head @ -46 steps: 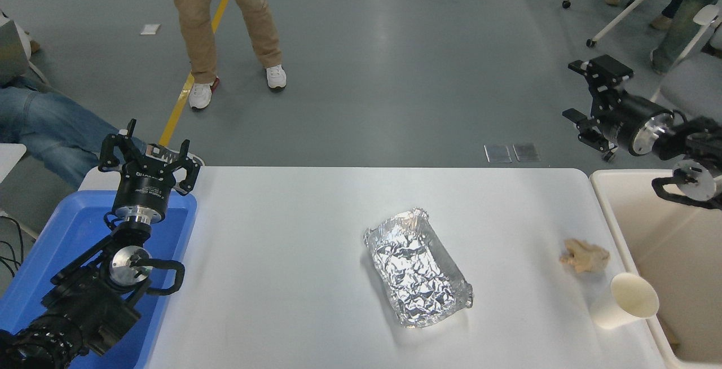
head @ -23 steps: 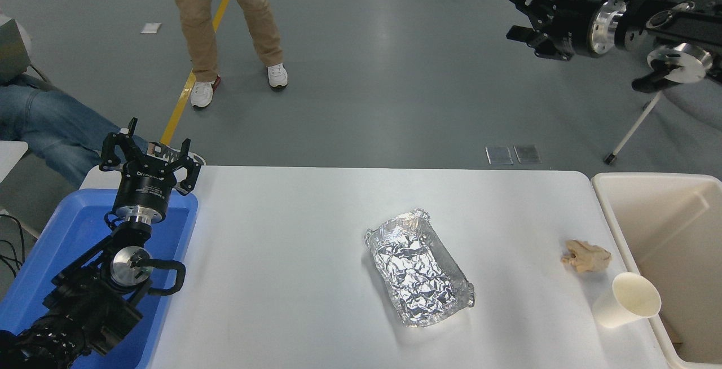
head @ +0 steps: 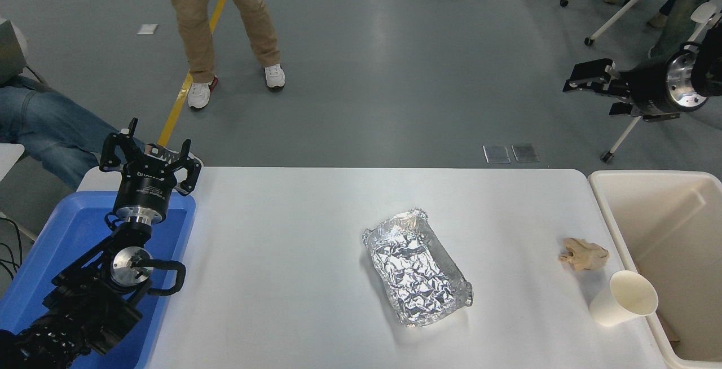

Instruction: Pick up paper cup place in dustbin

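The paper cup (head: 623, 299) stands upright on the white desk (head: 293, 256), just beside the dustbin (head: 612, 211), near a crumpled tan paper ball (head: 584, 254). The right claw (head: 589, 84) hangs high above the floor, fingers spread, holding nothing. The left claw (head: 149, 157), spread too, sits over the blue tray (head: 34, 279).

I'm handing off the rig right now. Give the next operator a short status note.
Right pincer: open, empty, high at the right edge, far above the table.
Left pincer: open, parked over the blue tray.
Paper cup: standing upright on the table's near right corner, beside the dustbin, just in front of the crumpled paper ball.
Done: nothing; cup not grasped.
Left: lower right arm, grasp cup, drop it in dustbin.
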